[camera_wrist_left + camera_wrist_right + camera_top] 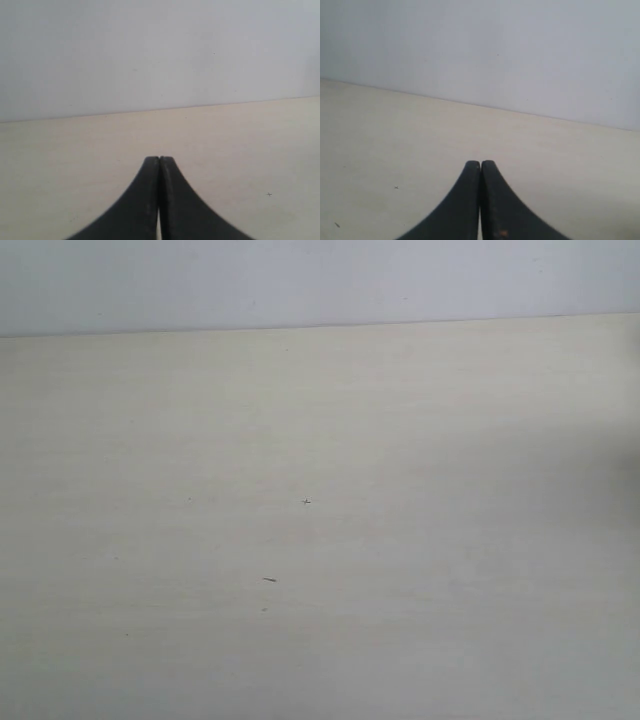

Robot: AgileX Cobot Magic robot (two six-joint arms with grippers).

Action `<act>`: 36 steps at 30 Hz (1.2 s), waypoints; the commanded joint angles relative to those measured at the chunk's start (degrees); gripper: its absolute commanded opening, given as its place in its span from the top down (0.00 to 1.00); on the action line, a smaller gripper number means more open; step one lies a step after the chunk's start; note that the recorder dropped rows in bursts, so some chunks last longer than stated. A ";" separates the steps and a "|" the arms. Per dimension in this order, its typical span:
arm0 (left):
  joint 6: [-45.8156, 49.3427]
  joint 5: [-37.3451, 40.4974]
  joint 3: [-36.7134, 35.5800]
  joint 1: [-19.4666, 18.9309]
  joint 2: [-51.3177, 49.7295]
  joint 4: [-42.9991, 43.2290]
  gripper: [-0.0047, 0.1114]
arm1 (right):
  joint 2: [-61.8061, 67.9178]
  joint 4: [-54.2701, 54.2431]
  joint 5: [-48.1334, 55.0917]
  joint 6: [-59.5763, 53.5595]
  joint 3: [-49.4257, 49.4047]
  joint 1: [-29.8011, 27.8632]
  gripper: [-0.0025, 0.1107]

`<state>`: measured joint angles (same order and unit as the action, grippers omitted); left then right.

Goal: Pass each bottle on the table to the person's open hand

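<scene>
- The left tool [159,159] is fully shut: its two black fingers press together and hold nothing.
- The right tool [480,163] is the same, with its fingers closed on each other and nothing between them.
- No bottles and no hand show in any view, so I cannot tell where the bottles are. Each camera sees only bare bench [320,440] up to the wall [300,280].
- I judge that no handover is in progress; the arms seem to wait, both tools held well above the bench and facing the wall.
- To do the next pick well, I would first open one tool wide and come to the bottle's body from the side.
- The grip should close gently, because a light bottle tips or slips easily. The tool should let go only when the open hand is under the bottle.
- The bench is flat, matte and pale cream, with faint grain. A few tiny dark specks [269,580] lie well apart from the wall.
- The wall is plain, smooth and grey-white.
- The fingers are smooth and curved, and they narrow to rounded tips.
</scene>
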<state>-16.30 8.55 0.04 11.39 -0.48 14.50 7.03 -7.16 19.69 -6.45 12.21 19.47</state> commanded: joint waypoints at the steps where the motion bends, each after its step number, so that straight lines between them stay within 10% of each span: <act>1: -0.40 -0.29 -0.04 -0.09 0.05 -0.12 0.96 | -2.56 -2.87 -1.44 0.19 -0.36 -0.17 0.98; 36: -0.40 0.00 -0.04 -0.09 0.20 -0.12 0.96 | -7.03 -2.10 -2.43 0.05 0.27 -0.31 0.98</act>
<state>-16.30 8.93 0.04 11.39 -0.48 14.50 0.29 -11.25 17.05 -6.22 13.37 19.47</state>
